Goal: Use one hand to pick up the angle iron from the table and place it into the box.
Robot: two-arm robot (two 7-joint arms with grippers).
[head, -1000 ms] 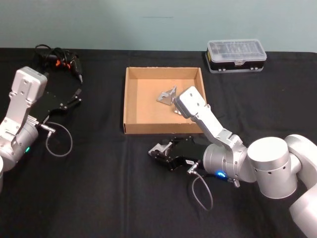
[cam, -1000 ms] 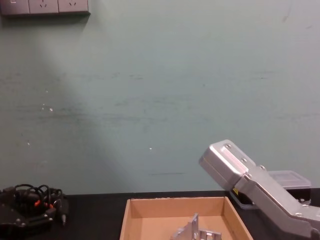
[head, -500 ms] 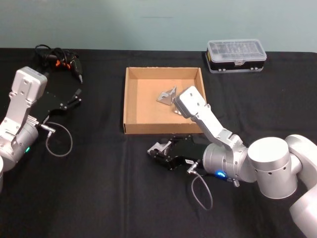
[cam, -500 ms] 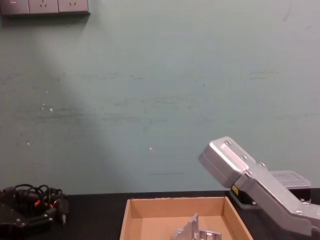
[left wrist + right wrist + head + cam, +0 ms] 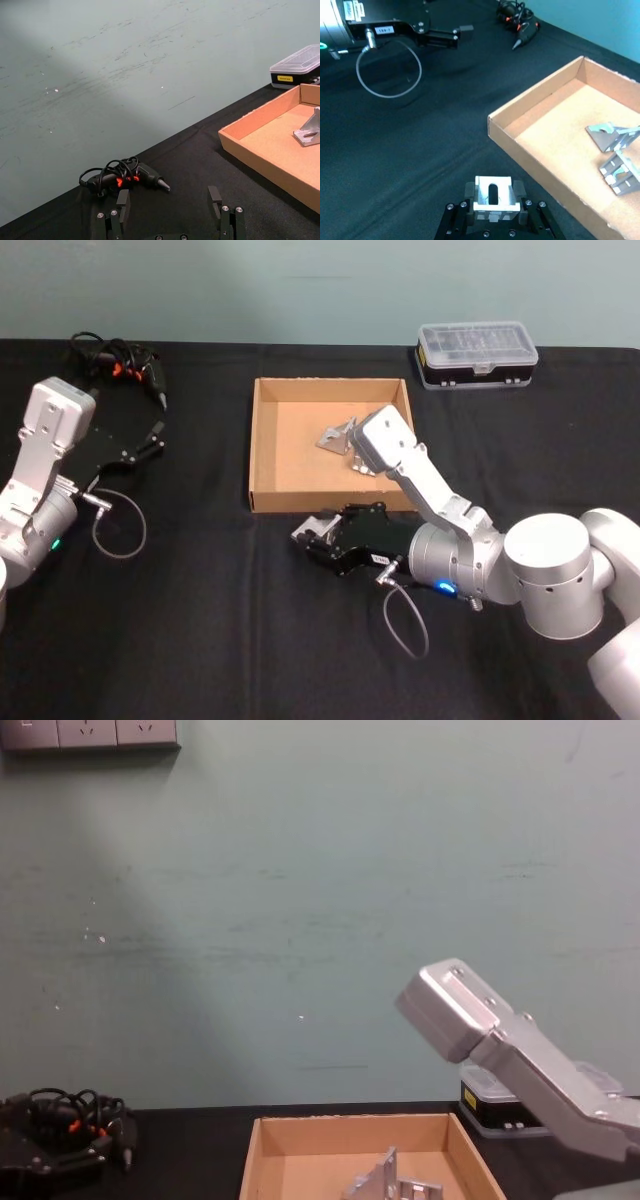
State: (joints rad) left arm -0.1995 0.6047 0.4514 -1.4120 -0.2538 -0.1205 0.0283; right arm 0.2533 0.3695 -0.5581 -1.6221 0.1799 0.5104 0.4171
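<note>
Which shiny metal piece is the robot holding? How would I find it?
Find the tan cardboard box in the middle of the black table. Just in front of its near wall sits the right gripper, jaws shut on a silver angle iron. Two similar pieces lie inside the box; this one is outside, pinched between black fingers.

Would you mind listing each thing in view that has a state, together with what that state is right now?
right gripper: shut on an angle iron, just outside the box's near wall
held angle iron: clamped between the fingers, not yet in the box
box: open-topped, two angle irons lying inside
angle irons in the box: lying loose on the floor
left gripper: open, holding nothing, parked at the table's left
clear plastic case: lid closed
</note>
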